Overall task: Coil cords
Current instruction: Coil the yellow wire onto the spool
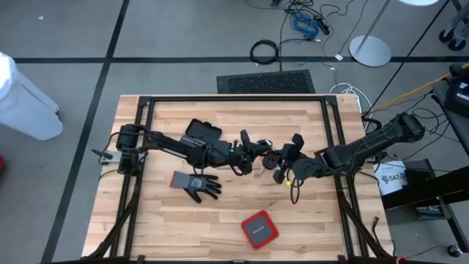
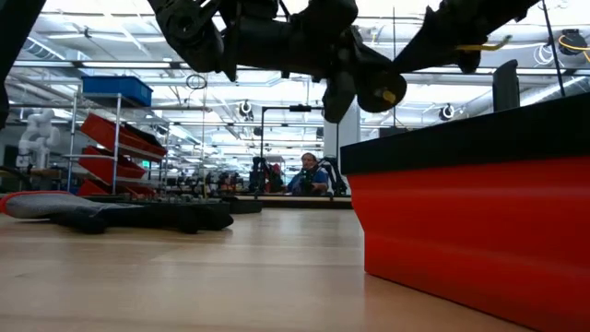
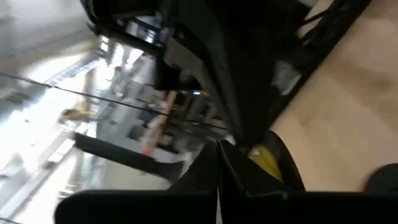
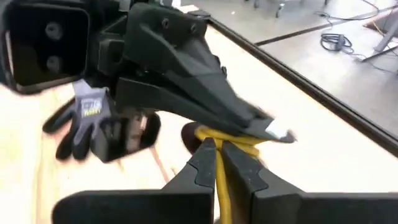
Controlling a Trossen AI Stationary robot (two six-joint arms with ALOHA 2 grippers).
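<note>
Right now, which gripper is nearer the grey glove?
Left. The left gripper hangs just beyond the grey glove, mid-table; the right gripper is farther off, pinching the yellow cord.

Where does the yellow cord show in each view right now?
High view: yellow cord at table centre, at the right pincer.
Low view: a yellow patch up top between the arms, probably the cord.
Left wrist view: yellow patch just past the left pincer.
Right wrist view: between the shut fingers.
Shared landmark: grey glove, also in the right wrist view.
</note>
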